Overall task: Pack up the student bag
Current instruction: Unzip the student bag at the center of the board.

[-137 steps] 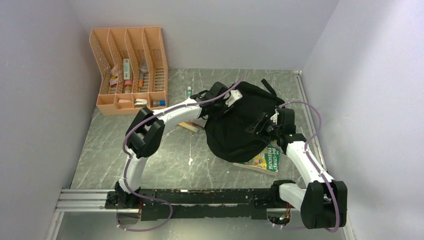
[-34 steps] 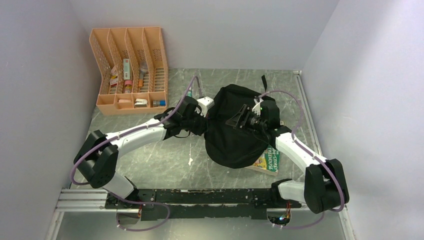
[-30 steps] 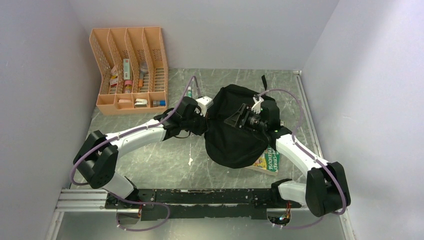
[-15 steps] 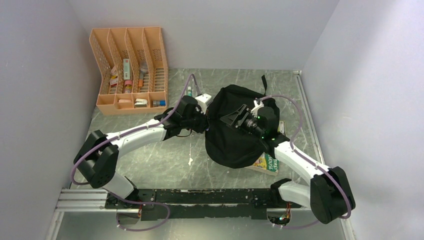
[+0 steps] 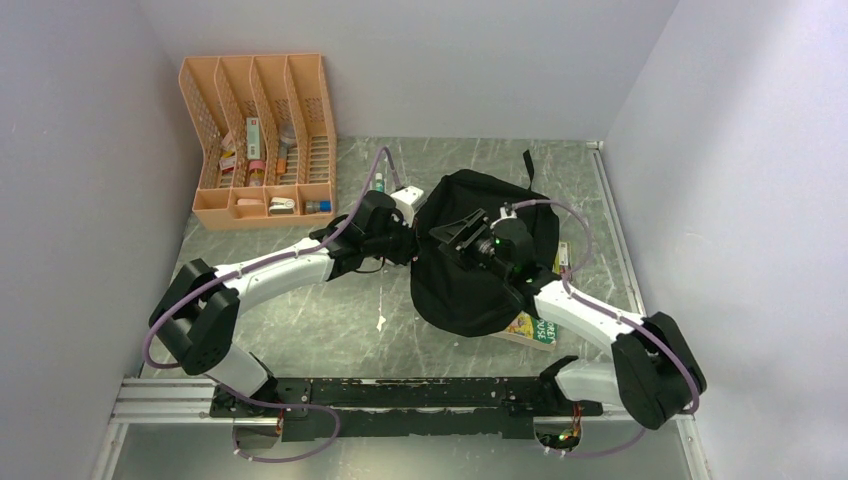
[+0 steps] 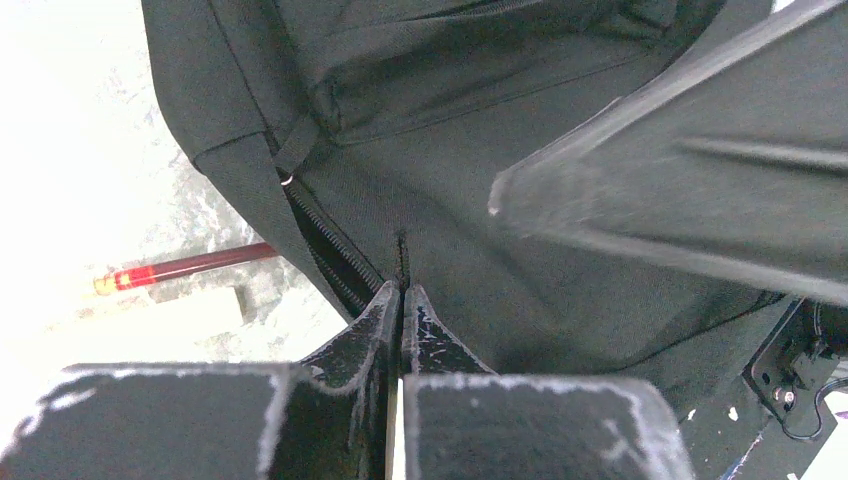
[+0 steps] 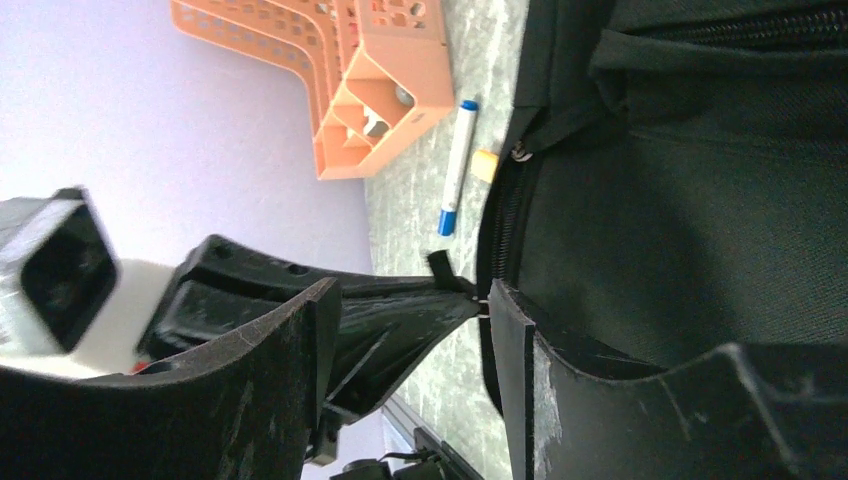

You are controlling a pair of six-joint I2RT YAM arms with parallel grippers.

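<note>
The student bag (image 5: 480,290) is a rounded black backpack lying in the middle of the table, on top of a book. My left gripper (image 5: 410,247) is low at the bag's left edge. It is shut (image 6: 402,292) on the thin black zipper pull (image 7: 441,266), where the zipper (image 6: 325,245) runs down the side. My right gripper (image 5: 452,232) hovers over the bag's upper left part, close to the left gripper. Its jaws stand open (image 7: 412,290) with nothing between them, one finger beside the bag's fabric (image 7: 700,200).
An orange mesh organiser (image 5: 262,140) with small items stands at the back left. A blue-capped marker (image 7: 453,165) lies on the table between it and the bag. A red pencil (image 6: 190,268) lies left of the bag. The colourful book (image 5: 530,325) sticks out under the bag's front right.
My right arm has swung left across the bag toward the left gripper, jaws staying open. The left gripper has kept its hold at the bag's left edge over the last second.
</note>
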